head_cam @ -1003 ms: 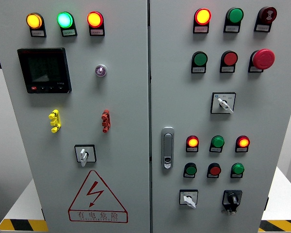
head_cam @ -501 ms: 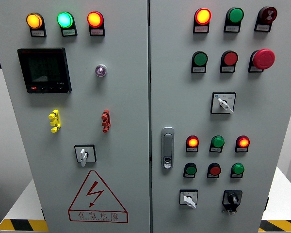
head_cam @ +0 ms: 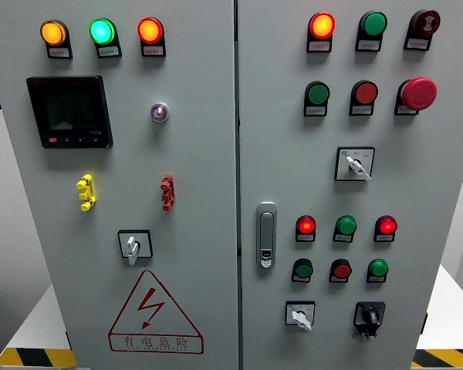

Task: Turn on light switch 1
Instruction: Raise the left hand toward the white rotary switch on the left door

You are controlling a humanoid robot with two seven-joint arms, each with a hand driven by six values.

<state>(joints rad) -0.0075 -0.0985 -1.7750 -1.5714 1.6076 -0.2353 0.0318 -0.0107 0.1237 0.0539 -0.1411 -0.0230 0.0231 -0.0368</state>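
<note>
Big grey cabinet (head_cam: 201,154) fills the view, two doors side by side. On the left door, a dark display screen (head_cam: 69,112) under three lit lamps: orange (head_cam: 52,32), green (head_cam: 102,31), red (head_cam: 150,30). Lower down sits a warning triangle (head_cam: 152,308), and just above it a rotary switch (head_cam: 134,245), knob pointing down. Which switch is number 1, I cannot tell. No robot hand is in sight, so its fingers can't be judged.
</note>
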